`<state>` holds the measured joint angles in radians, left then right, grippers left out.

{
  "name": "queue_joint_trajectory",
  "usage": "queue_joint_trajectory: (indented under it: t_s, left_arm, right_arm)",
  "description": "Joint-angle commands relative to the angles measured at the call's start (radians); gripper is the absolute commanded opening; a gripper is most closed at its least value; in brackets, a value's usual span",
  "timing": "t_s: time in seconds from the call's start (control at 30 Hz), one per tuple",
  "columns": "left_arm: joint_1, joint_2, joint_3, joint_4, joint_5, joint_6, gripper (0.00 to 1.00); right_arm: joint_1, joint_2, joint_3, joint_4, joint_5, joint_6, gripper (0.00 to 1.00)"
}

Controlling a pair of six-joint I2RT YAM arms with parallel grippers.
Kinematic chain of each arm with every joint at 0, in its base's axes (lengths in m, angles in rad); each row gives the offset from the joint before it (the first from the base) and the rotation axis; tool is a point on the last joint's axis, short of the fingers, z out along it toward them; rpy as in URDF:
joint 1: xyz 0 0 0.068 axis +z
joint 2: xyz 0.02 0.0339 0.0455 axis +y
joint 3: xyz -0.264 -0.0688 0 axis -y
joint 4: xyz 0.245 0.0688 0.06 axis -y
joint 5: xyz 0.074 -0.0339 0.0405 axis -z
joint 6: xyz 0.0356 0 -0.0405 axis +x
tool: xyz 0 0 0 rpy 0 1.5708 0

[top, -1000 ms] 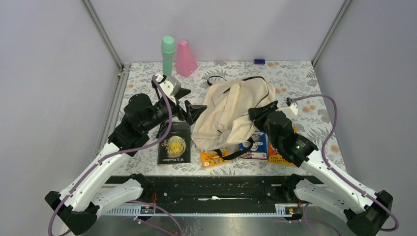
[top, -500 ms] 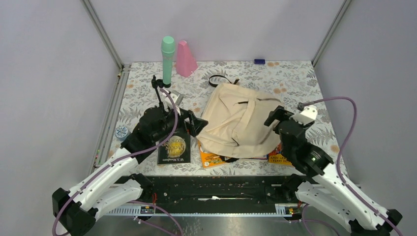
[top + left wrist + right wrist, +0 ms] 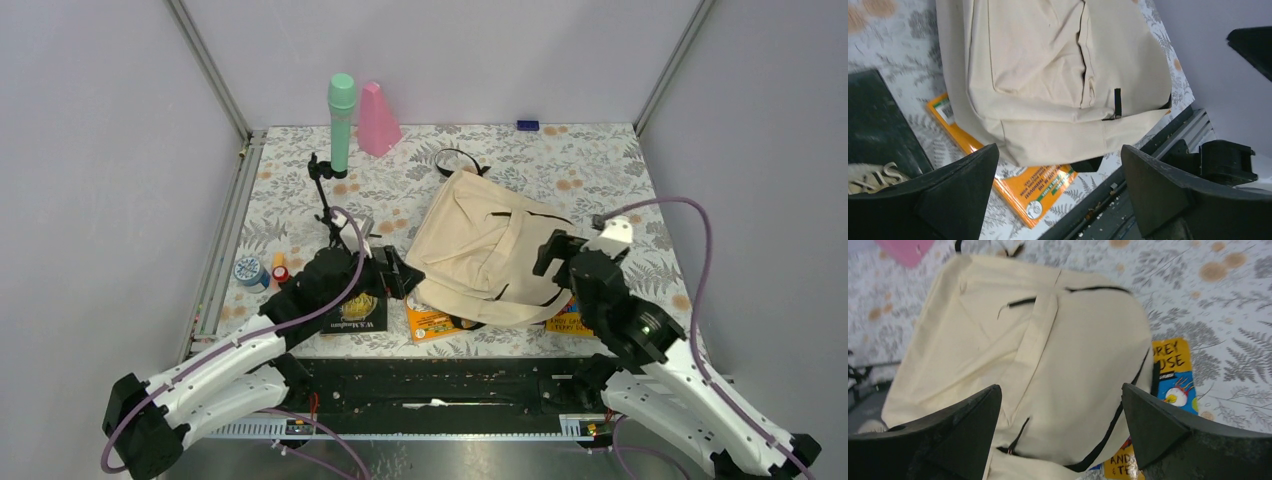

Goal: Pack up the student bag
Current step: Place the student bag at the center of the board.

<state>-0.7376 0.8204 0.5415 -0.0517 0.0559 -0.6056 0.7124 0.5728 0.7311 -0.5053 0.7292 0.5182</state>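
The student bag (image 3: pixel 490 255), cream fabric with black straps and trim, lies flat on the table over several books. It fills the upper part of the left wrist view (image 3: pixel 1048 75) and most of the right wrist view (image 3: pixel 1048 355). My left gripper (image 3: pixel 405 280) is open and empty, just off the bag's near left corner, above an orange book (image 3: pixel 1018 187). My right gripper (image 3: pixel 553 255) is open and empty above the bag's right side (image 3: pixel 1060 430). The bag's opening is not visible.
A black book (image 3: pixel 355 310) lies left of the bag; the orange book (image 3: pixel 432 325) and a yellow-blue book (image 3: pixel 572 320) stick out from under it. A green bottle (image 3: pixel 341 120) and pink cone (image 3: pixel 378 118) stand at the back. A small black stand (image 3: pixel 325 195), tape roll (image 3: pixel 248 270) and small red item (image 3: pixel 281 271) lie left.
The bag has gone from bunched up between the grippers to lying flat. Both arms have drawn back toward the near edge, open, uncovering the stand and tape roll.
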Motion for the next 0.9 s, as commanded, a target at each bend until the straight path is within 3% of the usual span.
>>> queue_joint_trajectory:
  t_s: [0.0,0.27,0.37,0.53,0.87]
  left_arm:
    - [-0.06,0.014,-0.043,0.056,-0.115,-0.175,0.94]
    - [-0.123,0.128,-0.105,0.143,-0.194,-0.354,0.87]
    - [-0.124,0.149,-0.162,0.256,-0.209,-0.408,0.84]
    - [-0.123,0.185,-0.181,0.294,-0.253,-0.421,0.79]
    - [-0.123,0.367,-0.149,0.434,-0.206,-0.429,0.68]
  right_arm:
    - [-0.002,0.117,0.025,-0.063,-0.25,0.04,0.95]
    - [-0.001,0.255,-0.053,0.087,-0.516,0.164,0.85]
    - [-0.001,0.297,-0.075,0.131,-0.587,0.214,0.82]
    - [-0.001,0.314,-0.09,0.164,-0.609,0.229,0.8]
    - [-0.001,0.334,-0.103,0.166,-0.564,0.222,0.76]
